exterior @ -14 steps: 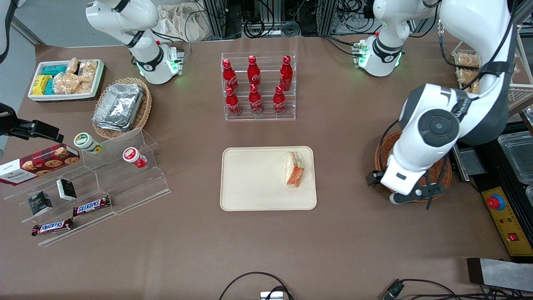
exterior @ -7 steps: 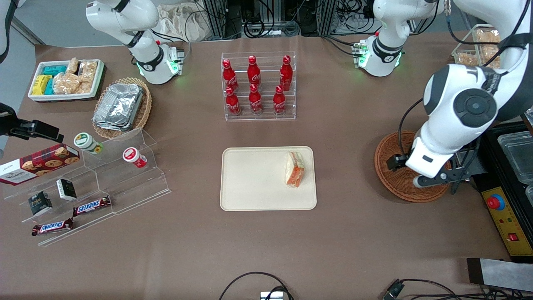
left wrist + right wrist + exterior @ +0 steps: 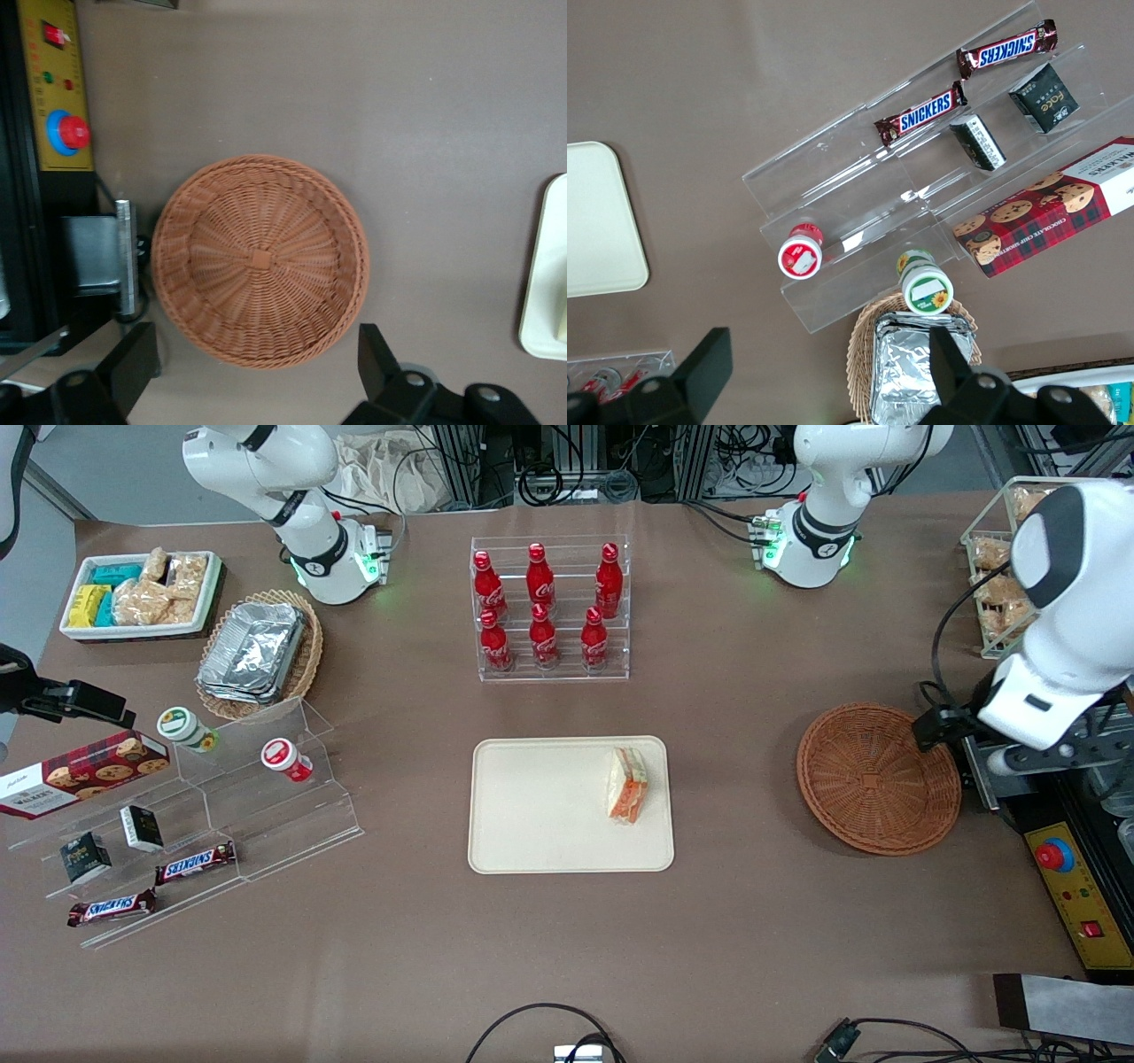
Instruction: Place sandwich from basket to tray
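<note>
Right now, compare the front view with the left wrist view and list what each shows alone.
Only the front view shows the sandwich on the tray, the cola bottles and the candy bars. Both views show the end effector, open above the table beside the basket. Both show the empty basket, the tray and the red stop button.

The hand (image 3: 252, 376) shows its fingers up to the tips; tray (image 3: 545, 283) cut off
</note>
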{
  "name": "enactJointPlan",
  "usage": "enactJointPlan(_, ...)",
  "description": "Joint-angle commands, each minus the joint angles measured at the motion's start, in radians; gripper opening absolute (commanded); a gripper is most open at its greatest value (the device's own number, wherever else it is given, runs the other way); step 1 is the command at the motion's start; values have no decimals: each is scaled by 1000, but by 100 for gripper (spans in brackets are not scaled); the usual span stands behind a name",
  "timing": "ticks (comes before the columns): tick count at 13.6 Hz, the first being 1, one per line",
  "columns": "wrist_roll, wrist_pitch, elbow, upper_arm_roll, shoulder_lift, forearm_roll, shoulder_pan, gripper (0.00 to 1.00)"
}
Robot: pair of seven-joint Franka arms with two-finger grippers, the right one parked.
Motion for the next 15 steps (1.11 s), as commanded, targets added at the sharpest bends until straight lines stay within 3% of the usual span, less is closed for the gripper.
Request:
enactJointPlan(1,60,-57,17,24,-44,-17,-2,100)
enactJointPlan(7,108,-248,160,42,-58,-22,-3,100)
enactJointPlan(10,111,-304,198,68,-81,-51,-14,100)
enactJointPlan(15,108,-344,252,84,-78,-40,-51,100)
